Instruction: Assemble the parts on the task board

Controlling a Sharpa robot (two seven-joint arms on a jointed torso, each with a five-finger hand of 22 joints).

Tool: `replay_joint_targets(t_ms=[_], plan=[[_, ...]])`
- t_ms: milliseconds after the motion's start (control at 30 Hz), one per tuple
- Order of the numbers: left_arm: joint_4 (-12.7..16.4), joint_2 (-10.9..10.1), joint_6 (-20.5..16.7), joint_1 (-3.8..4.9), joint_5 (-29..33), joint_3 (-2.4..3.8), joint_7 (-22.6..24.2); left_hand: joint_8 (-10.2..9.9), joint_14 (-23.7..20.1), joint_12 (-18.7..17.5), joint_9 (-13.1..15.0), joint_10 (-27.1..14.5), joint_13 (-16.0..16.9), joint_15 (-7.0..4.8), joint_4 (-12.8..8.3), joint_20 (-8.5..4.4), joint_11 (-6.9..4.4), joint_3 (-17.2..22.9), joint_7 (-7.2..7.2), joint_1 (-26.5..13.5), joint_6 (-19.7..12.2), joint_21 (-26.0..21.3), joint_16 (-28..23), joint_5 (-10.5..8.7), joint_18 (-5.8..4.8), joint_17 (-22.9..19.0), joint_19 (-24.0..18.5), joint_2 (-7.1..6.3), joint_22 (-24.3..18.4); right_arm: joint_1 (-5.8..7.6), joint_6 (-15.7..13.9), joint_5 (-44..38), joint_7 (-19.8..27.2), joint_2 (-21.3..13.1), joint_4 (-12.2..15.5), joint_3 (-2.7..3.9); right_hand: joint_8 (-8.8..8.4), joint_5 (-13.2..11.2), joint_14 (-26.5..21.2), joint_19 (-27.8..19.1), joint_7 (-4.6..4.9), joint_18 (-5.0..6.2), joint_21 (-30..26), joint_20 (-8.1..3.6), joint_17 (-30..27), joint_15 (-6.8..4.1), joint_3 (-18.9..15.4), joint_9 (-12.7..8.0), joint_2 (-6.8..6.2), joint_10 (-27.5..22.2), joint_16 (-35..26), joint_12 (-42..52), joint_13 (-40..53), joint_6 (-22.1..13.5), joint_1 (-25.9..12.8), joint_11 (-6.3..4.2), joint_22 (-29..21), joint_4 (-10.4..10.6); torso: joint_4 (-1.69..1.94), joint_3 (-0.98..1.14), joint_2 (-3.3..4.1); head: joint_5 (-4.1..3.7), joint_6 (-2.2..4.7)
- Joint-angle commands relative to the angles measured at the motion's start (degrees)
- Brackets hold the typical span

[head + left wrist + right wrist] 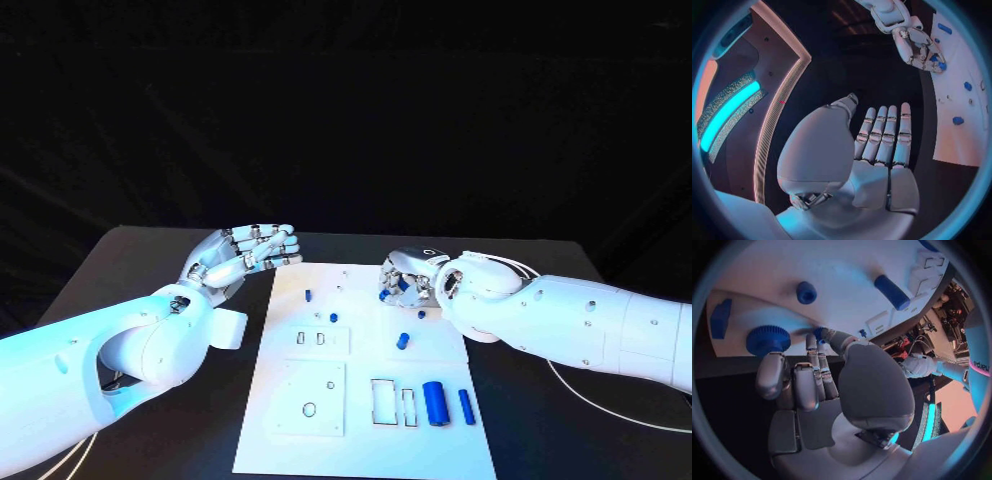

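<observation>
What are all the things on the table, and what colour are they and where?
Table: one, black, under everything.
Task board: one, white, in the middle of the table.
Parts: several, blue; small ones on the board's far half, two longer cylinders near its front right corner, one at the right hand's fingers.
Left hand: silver, open, raised beside the board's far left corner.
Right hand: silver, fingertips on a small blue part at the board's far right.

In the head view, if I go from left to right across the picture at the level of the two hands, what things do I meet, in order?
Left robot hand → small blue peg standing on the white board → right robot hand, which is over the board's far right part.
</observation>
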Motion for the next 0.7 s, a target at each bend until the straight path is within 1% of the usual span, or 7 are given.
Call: replay_joint_targets(t_ms=[33, 167, 300, 433, 533, 633, 700], plan=[[0.0, 0.13, 1.23, 0.08, 0.17, 0.05, 0.05, -0.1, -0.57, -0.37, -0.09, -0.12, 0.01, -0.04, -0.17, -0.09, 0.56, -0.28, 2.39, 0.15, -0.35, -0.3, -0.2, -0.15, 0.42, 0.07, -0.46, -0.26, -0.1, -0.01, -5.18, -0.34, -1.26, 0.23, 0.38, 0.02, 0.26, 0.3, 2.21, -0.04, 0.05, -0.92, 0.02, -0.5, -0.16, -0.36, 0.28, 0.95, 1.1, 0.42, 0.11, 0.15, 0.05, 0.23, 0.13, 0.09, -0.2, 0.06, 0.02, -0.04, 0.03, 0.2, 0.12], [-0.13, 0.13, 1.21, 0.08, 0.16, 0.05, 0.0, -0.1, -0.57, -0.37, -0.09, -0.12, 0.01, -0.04, -0.17, -0.09, 0.56, -0.28, 2.39, 0.15, -0.35, -0.3, -0.2, -0.15, 0.42, 0.07, -0.46, -0.26, -0.1, 0.03, -7.31, -0.01, -1.85, 0.8, 0.26, 0.05, 0.35, 0.19, 2.21, -0.03, 0.05, -0.93, 0.04, -0.53, -0.16, -0.37, 0.39, 1.09, 1.2, 0.41, 0.13, 0.09, 0.06, 0.15, 0.03, 0.1, -0.15, 0.16, 0.03, -0.03, 0.02, 0.08, 0.29], [-0.2, 0.14, 1.2, 0.08, 0.16, 0.05, -0.03, -0.1, -0.57, -0.37, -0.09, -0.12, 0.01, -0.04, -0.17, -0.09, 0.56, -0.28, 2.39, 0.15, -0.35, -0.3, -0.2, -0.15, 0.42, 0.07, -0.46, -0.26, -0.1, 0.08, -9.18, 1.21, -2.15, 2.09, -0.72, 0.07, 0.43, 0.1, 2.2, -0.11, 0.04, -0.9, -0.04, -0.55, -0.24, -0.37, 0.41, 1.18, 1.15, 0.42, 0.1, 0.06, 0.07, 0.12, -0.02, 0.09, -0.27, 0.16, -0.06, -0.08, 0.04, 0.09, 0.48], [-0.21, 0.19, 1.24, 0.09, 0.16, 0.05, -0.09, -0.12, -0.58, -0.46, -0.1, -0.23, -0.01, -0.02, -0.19, -0.09, 0.59, -0.28, 2.42, 0.18, -0.4, -0.3, -0.18, -0.17, 0.43, 0.09, -0.48, -0.23, -0.11, 0.11, -10.29, 1.64, -2.39, 3.45, -1.77, 0.09, 0.44, 0.09, 2.19, -0.19, 0.03, -0.87, -0.13, -0.56, -0.29, -0.38, 0.43, 1.21, 1.14, 0.41, 0.09, 0.04, 0.08, 0.1, -0.01, 0.08, -0.41, 0.14, 0.11, -0.08, 0.13, 0.01, 0.65], [-0.23, 0.26, 1.27, 0.09, 0.16, 0.05, -0.13, -0.12, -0.58, -0.46, -0.1, -0.23, -0.01, -0.02, -0.19, -0.09, 0.59, -0.28, 2.42, 0.18, -0.4, -0.3, -0.18, -0.17, 0.43, 0.09, -0.48, -0.23, -0.11, 0.12, -11.17, 1.77, -2.72, 4.72, -2.87, 0.1, 0.49, -0.02, 2.17, -0.23, 0.08, -0.86, -0.16, -0.57, -0.36, -0.38, 0.44, 1.32, 1.02, 0.37, 0.07, -0.03, 0.08, -0.02, -0.1, 0.11, -0.44, 0.15, 0.11, -0.09, 0.13, -0.12, 0.84], [-0.23, 0.34, 1.3, 0.09, 0.16, 0.05, -0.17, -0.12, -0.58, -0.46, -0.1, -0.23, -0.01, -0.02, -0.19, -0.09, 0.59, -0.28, 2.42, 0.18, -0.4, -0.3, -0.18, -0.17, 0.43, 0.09, -0.48, -0.23, -0.11, 0.12, -11.75, 1.88, -2.92, 6.08, -4.12, 0.1, 0.52, -0.07, 2.17, -0.26, 0.11, -0.85, -0.2, -0.58, -0.4, -0.37, 0.46, 1.37, 1.0, 0.36, 0.06, -0.06, 0.08, -0.09, -0.16, 0.12, -0.49, 0.18, 0.19, -0.11, 0.22, -0.12, 1.09], [-0.25, 0.42, 1.32, 0.1, 0.16, 0.05, -0.18, -0.12, -0.58, -0.46, -0.1, -0.23, -0.01, -0.02, -0.19, -0.09, 0.59, -0.28, 2.42, 0.18, -0.4, -0.3, -0.18, -0.17, 0.43, 0.09, -0.48, -0.23, -0.11, 0.09, -11.98, 1.95, -2.99, 7.03, -5.01, 0.1, 0.52, -0.07, 2.17, -0.26, 0.11, -0.85, -0.2, -0.58, -0.4, -0.37, 0.46, 1.37, 1.0, 0.36, 0.06, -0.06, 0.08, -0.09, -0.16, 0.12, -0.49, 0.18, 0.2, -0.07, 0.25, -0.07, 1.05]])
